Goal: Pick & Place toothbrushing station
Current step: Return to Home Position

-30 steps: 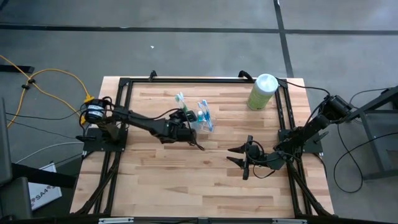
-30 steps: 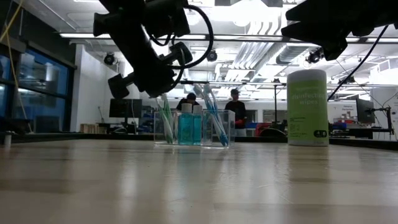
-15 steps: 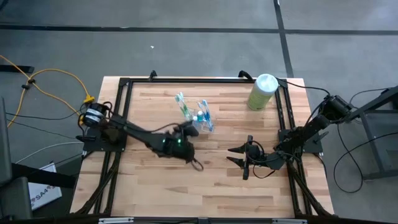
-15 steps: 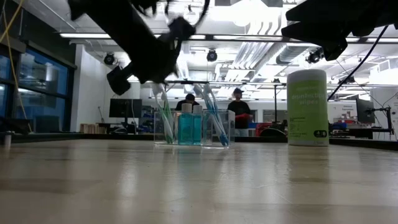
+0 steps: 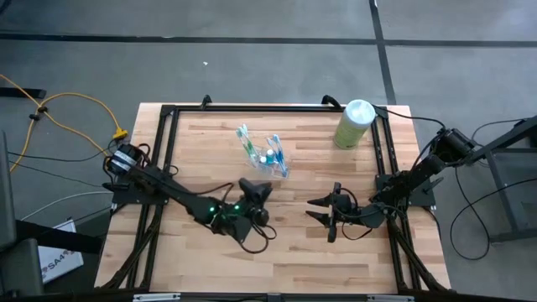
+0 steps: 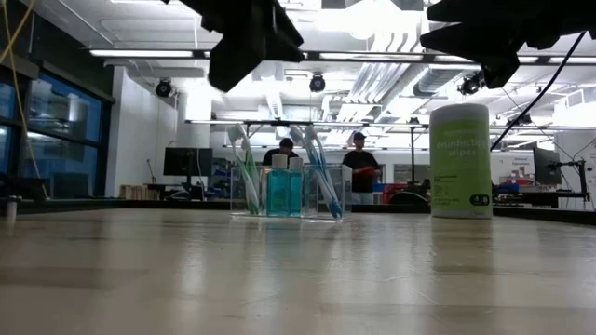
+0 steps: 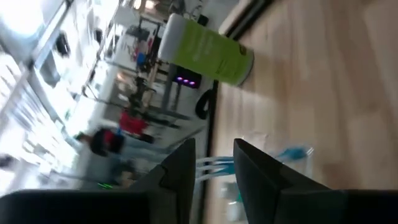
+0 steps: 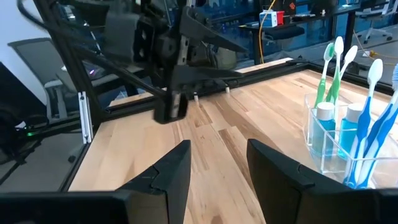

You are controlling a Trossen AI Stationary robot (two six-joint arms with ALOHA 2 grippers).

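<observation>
The clear organizer (image 5: 267,154) stands on the tabletop (image 5: 285,260) toward its far edge, well apart from the pale green canister (image 5: 355,123). The green toothbrushes (image 6: 246,172), blue toothbrushes (image 6: 319,177) and tubes (image 6: 284,191) all sit inside it and nothing lies loose, so loading looks done and only parking the arms seems left. The left gripper (image 5: 257,190) hovers near it, jaws apart and empty. The right gripper (image 5: 322,213) hangs off to the side, jaws likewise spread. The low and right wrist views show the brushes standing upright, and only the high view places both arms.

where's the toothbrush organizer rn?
High view: the clear organizer stands at the far centre of the table, left of the green canister, just beyond the left gripper.
</observation>
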